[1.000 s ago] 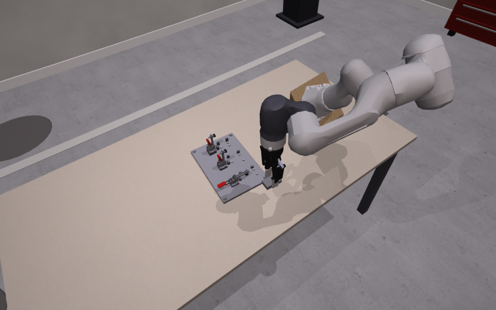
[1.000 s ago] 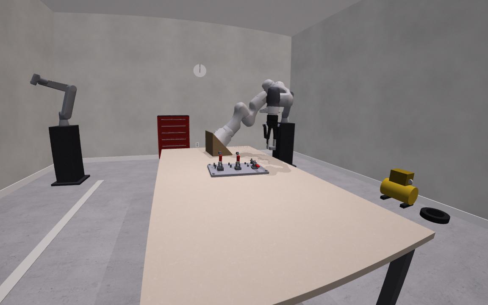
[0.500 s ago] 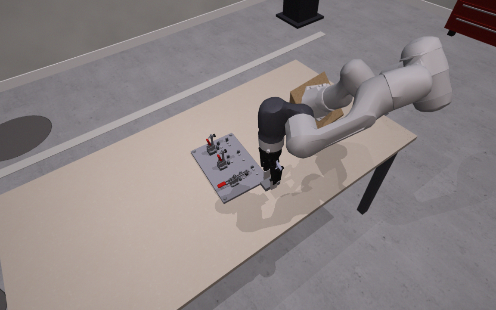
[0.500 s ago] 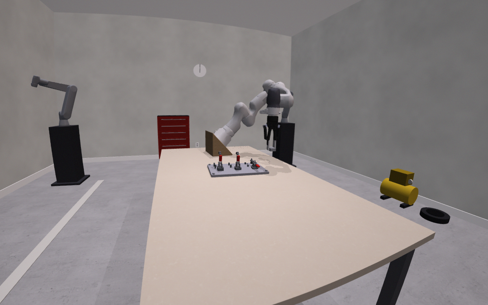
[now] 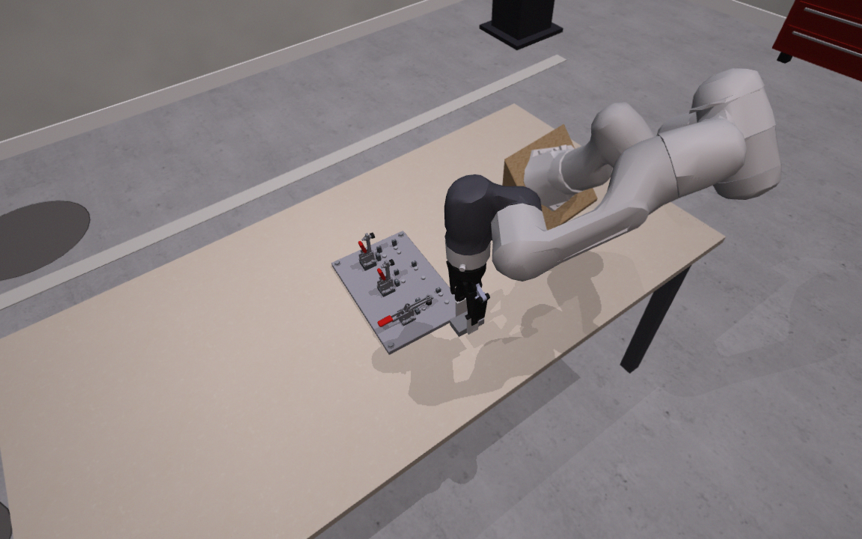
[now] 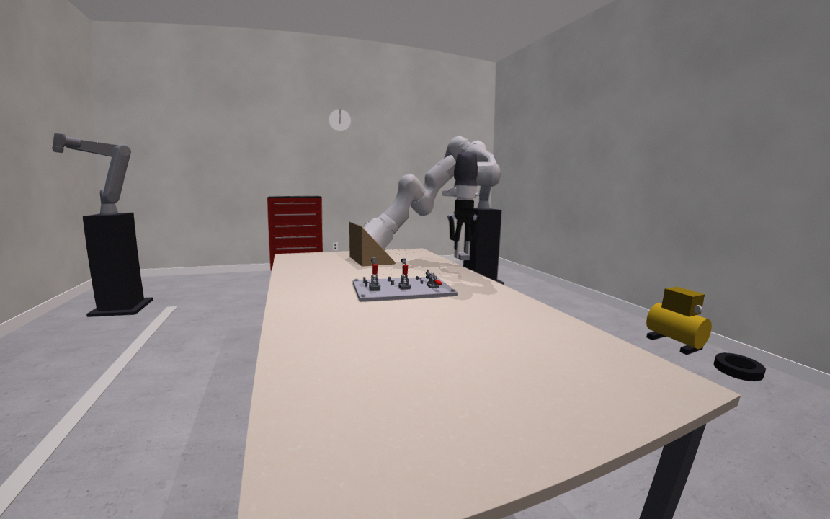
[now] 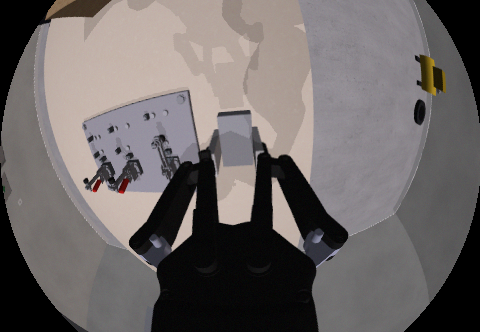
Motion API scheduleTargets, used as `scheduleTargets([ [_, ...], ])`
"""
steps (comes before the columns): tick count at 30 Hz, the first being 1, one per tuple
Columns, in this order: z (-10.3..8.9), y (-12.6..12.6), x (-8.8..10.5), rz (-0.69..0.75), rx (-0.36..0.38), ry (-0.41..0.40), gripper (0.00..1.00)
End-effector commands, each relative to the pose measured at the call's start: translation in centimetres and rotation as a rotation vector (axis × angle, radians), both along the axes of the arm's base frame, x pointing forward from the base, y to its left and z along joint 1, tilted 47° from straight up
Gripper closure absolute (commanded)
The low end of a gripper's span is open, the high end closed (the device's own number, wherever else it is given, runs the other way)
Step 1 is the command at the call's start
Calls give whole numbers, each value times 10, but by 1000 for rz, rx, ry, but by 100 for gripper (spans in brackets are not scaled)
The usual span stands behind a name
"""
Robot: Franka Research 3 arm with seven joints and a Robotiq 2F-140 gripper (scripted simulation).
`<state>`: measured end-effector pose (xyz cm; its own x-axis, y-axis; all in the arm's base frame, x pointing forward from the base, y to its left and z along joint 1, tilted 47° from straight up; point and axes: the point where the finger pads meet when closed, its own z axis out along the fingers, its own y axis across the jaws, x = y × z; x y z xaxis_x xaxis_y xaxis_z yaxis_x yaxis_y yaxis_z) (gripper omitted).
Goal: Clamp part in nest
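The gripper [image 5: 472,320] [image 6: 462,253] [image 7: 236,137] is clamped on the part [image 5: 461,326] [image 6: 463,256] [image 7: 236,139], held up beside the fixture [image 5: 414,295] [image 6: 405,295] [image 7: 145,112]; a slight tilt could seat it off its pads; picking a nest by its open clamp could mismatch the size.

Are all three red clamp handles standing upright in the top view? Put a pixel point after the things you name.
No, one red handle [image 5: 385,320] lies low, pointing outward over the plate's [image 5: 414,252] edge area.
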<state>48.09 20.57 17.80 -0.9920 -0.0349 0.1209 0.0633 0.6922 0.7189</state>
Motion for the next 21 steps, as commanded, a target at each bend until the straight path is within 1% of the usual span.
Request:
scheduleTargets([
  [1,-1,2,4,1,1,-8,100],
  [21,-4,5,6,1,1,-8,100],
])
